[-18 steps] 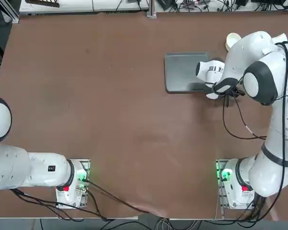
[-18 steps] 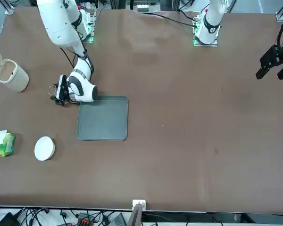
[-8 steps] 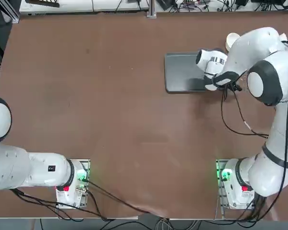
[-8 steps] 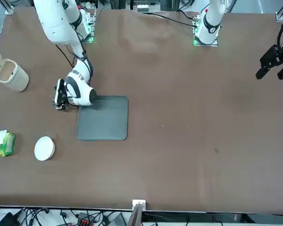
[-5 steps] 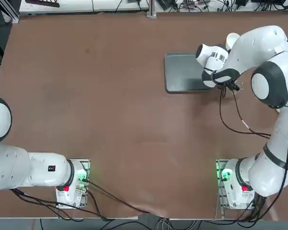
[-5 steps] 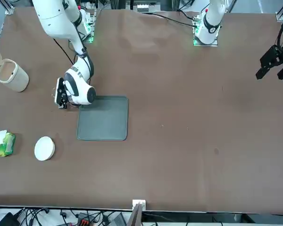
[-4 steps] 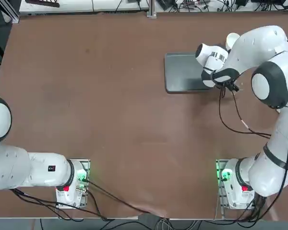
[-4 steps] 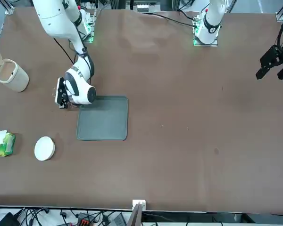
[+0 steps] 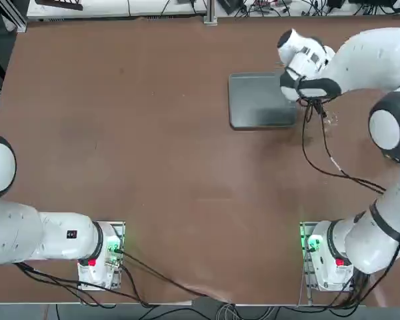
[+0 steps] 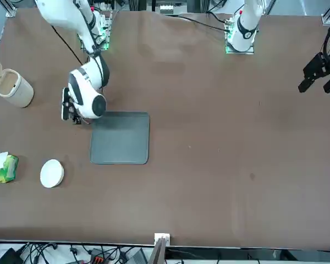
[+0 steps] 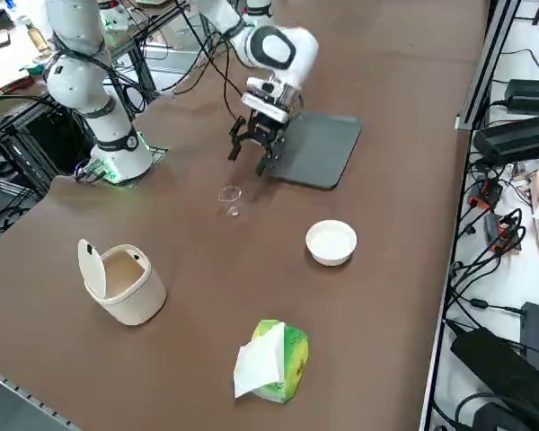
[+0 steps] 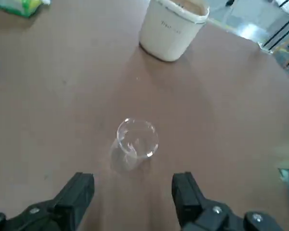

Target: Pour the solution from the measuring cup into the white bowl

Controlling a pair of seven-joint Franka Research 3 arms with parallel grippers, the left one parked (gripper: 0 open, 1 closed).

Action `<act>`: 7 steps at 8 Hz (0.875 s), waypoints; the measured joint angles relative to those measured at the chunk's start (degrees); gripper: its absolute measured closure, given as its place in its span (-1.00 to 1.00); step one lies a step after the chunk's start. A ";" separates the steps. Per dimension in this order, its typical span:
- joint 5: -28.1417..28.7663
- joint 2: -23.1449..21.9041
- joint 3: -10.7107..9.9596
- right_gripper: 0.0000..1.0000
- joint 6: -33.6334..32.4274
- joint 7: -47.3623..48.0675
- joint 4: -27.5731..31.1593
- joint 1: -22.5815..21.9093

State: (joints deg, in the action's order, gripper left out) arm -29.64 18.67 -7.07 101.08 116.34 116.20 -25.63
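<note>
1. The right arm reaches out from its base and bends at the wrist, placing the right gripper [image 11: 259, 136] above the surface [image 11: 198, 296], near one edge of the grey tray [image 11: 319, 148].
2. The gripper fingers [image 12: 77, 195] are spread apart, with nothing between them.
3. The measuring cup [image 12: 135, 144], transparent and colourless, stands upright on the surface, just beyond the fingertips and clear of both.
4. The white bowl [image 11: 331, 241] rests on the surface, between the tray and the green-and-white packet [image 11: 292, 359].
5. The cream-white bin [image 12: 171, 31] has its lid open; small dark lettering marks its wall, too blurred to read with certainty.
</note>
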 joint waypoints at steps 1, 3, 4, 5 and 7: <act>4.74 -1.80 -0.06 -0.98 -3.05 -7.10 -3.98 0.09; 12.49 -3.02 -0.36 -0.98 -11.65 -24.50 -14.65 0.67; 14.61 -3.12 -0.52 -0.98 -15.89 -34.19 -19.57 1.17; 16.05 -3.19 -0.60 -0.98 -18.93 -43.80 -23.68 1.83; 19.68 -3.20 -0.73 -0.99 -22.91 -61.78 -30.63 4.78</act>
State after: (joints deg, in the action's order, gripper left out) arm -9.95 15.48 -7.79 78.17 54.56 85.57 -20.85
